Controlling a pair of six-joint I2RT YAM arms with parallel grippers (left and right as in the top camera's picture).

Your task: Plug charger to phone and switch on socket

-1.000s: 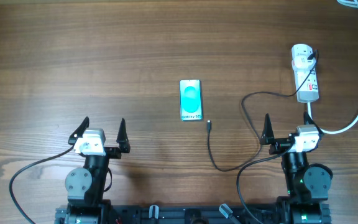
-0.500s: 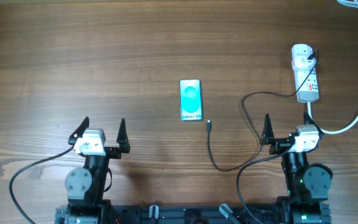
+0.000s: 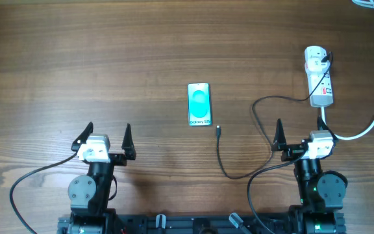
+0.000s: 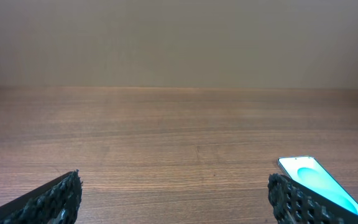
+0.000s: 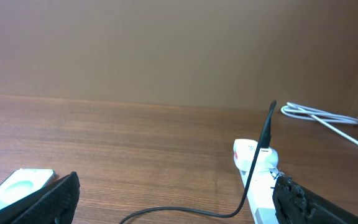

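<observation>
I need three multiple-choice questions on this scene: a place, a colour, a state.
1. Where is the charger's connector tip? A) in the phone B) on the table, apart from the phone C) off the table
2. What colour is the phone's screen? A) red B) turquoise C) black
3. How are the left gripper and right gripper? A) both open, empty B) left shut on the phone C) right shut on the charger

1 B: the tip lies on bare table beside the phone. 2 B: its screen shows turquoise. 3 A: both pairs of fingers stand wide, nothing between.
</observation>
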